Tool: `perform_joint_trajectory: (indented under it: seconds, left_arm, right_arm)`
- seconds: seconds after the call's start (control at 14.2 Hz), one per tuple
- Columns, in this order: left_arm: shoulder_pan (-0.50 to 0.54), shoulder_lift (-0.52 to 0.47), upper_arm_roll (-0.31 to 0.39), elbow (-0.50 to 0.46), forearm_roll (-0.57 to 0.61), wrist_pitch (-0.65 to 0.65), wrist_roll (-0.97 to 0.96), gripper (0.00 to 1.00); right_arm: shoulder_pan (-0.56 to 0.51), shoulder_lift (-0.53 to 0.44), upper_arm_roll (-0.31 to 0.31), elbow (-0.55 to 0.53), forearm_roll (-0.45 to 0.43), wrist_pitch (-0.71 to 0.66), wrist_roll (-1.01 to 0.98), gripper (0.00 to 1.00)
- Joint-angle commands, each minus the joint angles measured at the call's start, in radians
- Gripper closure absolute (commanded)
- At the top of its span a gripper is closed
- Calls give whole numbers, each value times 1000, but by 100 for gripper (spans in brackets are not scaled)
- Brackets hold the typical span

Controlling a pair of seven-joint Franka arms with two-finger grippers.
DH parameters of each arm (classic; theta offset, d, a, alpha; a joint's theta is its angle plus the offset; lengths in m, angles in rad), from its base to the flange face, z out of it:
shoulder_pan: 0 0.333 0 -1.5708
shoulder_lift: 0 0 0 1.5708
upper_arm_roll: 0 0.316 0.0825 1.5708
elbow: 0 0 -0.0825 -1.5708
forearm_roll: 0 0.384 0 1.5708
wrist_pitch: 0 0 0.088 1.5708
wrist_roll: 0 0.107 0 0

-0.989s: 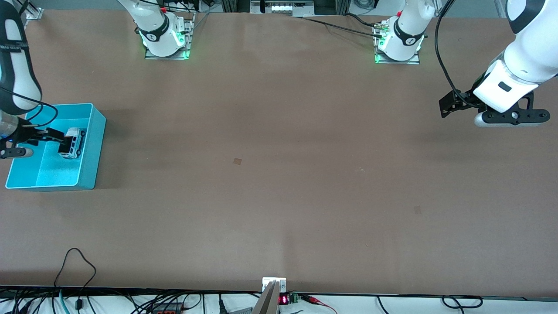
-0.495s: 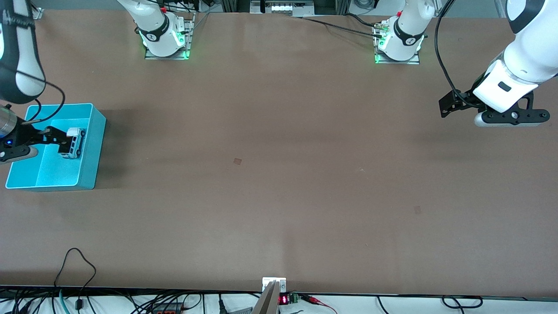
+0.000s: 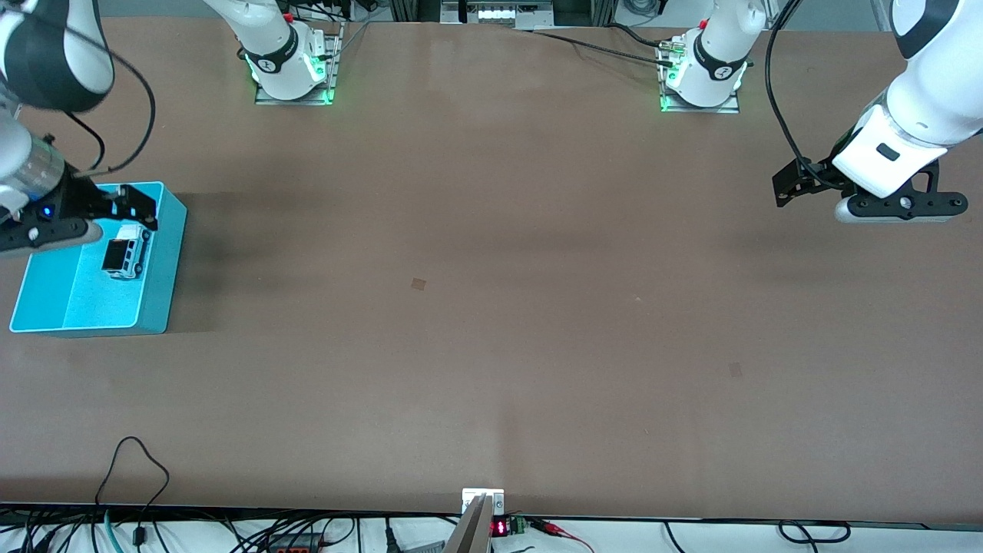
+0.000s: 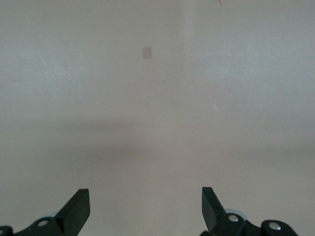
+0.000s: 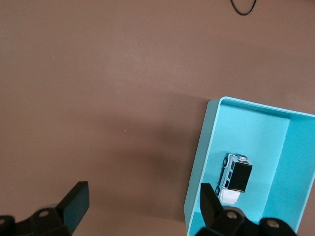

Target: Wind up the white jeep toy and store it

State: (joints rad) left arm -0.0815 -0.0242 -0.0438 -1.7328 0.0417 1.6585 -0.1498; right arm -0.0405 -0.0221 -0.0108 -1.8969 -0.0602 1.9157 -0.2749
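The white jeep toy [image 3: 125, 256] with its black roof panel lies inside the turquoise bin [image 3: 165, 261] at the right arm's end of the table. It also shows in the right wrist view [image 5: 236, 177], inside the bin [image 5: 202, 162]. My right gripper [image 3: 132, 207] is open and empty, raised over the table just beside the bin, on the side toward the table's middle. My left gripper [image 3: 795, 184] is open and empty, held above bare table at the left arm's end; its wrist view shows only table between its fingertips [image 4: 78, 206].
The brown table stretches between the two arms. A small tan patch [image 3: 418, 284] lies near the table's middle. Cables [image 3: 130, 468] run along the table edge nearest the front camera.
My right gripper has risen up and toward the bases; the jeep stays in the bin. The left arm has not moved.
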Motion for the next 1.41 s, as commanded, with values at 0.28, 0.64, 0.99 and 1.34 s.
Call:
perform_joint_trajectory:
  seconds: [0.28,0.64,0.99,1.34]
  left_arm:
    - [-1,-8,-5,6,18,-22,13,0]
    - [2,-8,-5,6,17,-22,15,0]
    - [2,-8,-4,4,18,-22,15,0]
    - [2,-8,-4,6,18,-25,15,0]
  right_arm:
    - [11,-107,-3,35,105,-144,147,0]
    - [117,-105,-41,65,106,-147,200,0]
    - [163,-18,-87,139,105,-127,203,0]
    - [128,30,-70,203,97,-89,206,0]
